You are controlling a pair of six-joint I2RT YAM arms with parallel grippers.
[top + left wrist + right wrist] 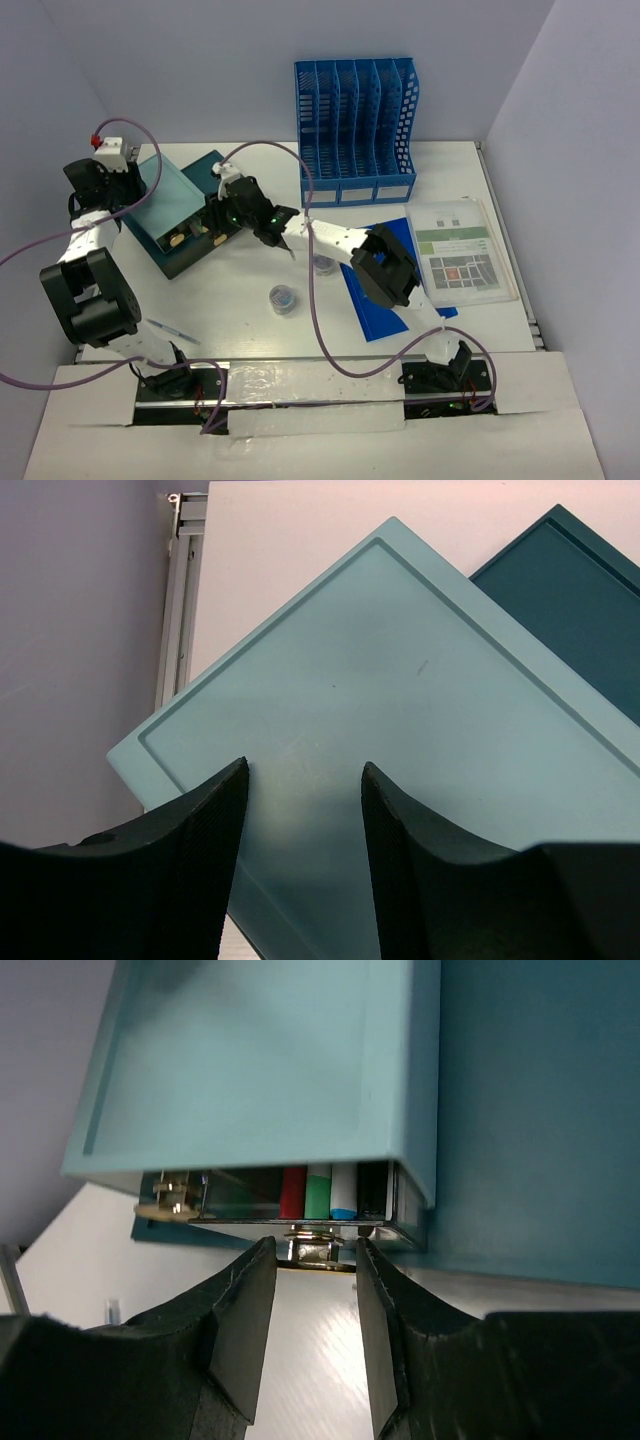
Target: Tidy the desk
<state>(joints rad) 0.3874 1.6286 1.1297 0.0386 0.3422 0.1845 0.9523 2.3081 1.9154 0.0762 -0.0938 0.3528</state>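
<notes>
The bench [230,300] spans the whole enclosure, white under everything, with lavender walls around it. Toward its far left sits a dark teal box [195,255] with a pale teal lid [165,190] lying askew over it; the lid is raised enough at the front that we see coloured sticks [320,1192] standing inside.

The left hand [305,770] hangs over the lid's outer corner, fingers apart with the lid's flat face showing between them, clamped on nothing; whether it touches the lid we cannot tell. The right hand [315,1260] faces the box's front edge, fingers apart on either side of a small metal clasp [312,1245]; a sliver of gap shows each side, so we judge the clasp not yet gripped.

We take the step to be working that clasp while the lid is steadied; whether to open or to shut, we cannot say. To do it well we would hold the right hand square to the clasp and close gently on the metal alone, clear of the lid's lip. The left hand should bear flat on the lid rather than pry at the corner, so the box neither slides nor tips.

The blue file rack [355,130], blue folder [385,320], printed sheet [462,250] and a small round pot [283,297] lie to the right, well apart from the box; sorting left to do, by our reckoning.
</notes>
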